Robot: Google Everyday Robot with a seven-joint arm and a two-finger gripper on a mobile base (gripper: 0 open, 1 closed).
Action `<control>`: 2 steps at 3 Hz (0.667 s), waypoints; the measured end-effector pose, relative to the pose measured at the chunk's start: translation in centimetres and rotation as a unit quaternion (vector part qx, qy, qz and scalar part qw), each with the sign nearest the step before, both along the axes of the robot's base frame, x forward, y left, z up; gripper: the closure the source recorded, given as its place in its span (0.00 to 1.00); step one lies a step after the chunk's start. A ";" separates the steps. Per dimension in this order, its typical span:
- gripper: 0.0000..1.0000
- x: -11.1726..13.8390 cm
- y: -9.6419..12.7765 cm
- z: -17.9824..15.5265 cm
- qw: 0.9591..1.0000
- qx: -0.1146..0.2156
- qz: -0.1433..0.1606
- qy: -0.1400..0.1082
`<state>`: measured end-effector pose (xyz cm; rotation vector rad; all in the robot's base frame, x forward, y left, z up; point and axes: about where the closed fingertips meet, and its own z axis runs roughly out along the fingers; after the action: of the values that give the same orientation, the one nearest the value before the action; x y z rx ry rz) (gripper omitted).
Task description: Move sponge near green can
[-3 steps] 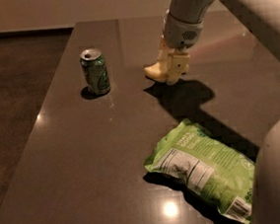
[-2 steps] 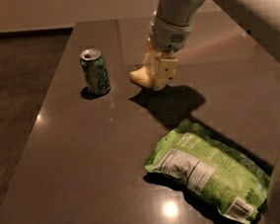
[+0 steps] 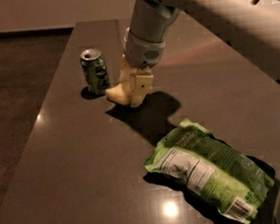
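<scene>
The green can (image 3: 95, 71) stands upright on the dark table (image 3: 77, 179), towards its far left. The pale yellow sponge (image 3: 116, 94) is just right of the can's base, low over the tabletop or resting on it; I cannot tell which. My gripper (image 3: 132, 96) comes down from above and is shut on the sponge, whose left end sticks out towards the can. No gap shows between the sponge and the can. The gripper's cream fingers (image 3: 140, 83) hide the sponge's right part.
A large flat light-green snack bag (image 3: 207, 172) lies at the front right of the table. My arm (image 3: 219, 12) crosses the upper right. The table's left edge drops to a dark floor (image 3: 10, 97).
My gripper has carried the sponge leftwards across the table, from well right of the can to just beside it. The can and the bag have not moved.
</scene>
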<state>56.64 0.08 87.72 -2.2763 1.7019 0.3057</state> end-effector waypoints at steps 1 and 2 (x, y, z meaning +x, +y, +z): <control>0.78 0.3 2.0 -1.1 1.000 -0.010 -0.003 -0.004; 0.54 1.3 2.4 -1.4 1.000 -0.018 -0.012 -0.011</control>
<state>57.91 2.51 86.37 -2.2742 1.7363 0.2451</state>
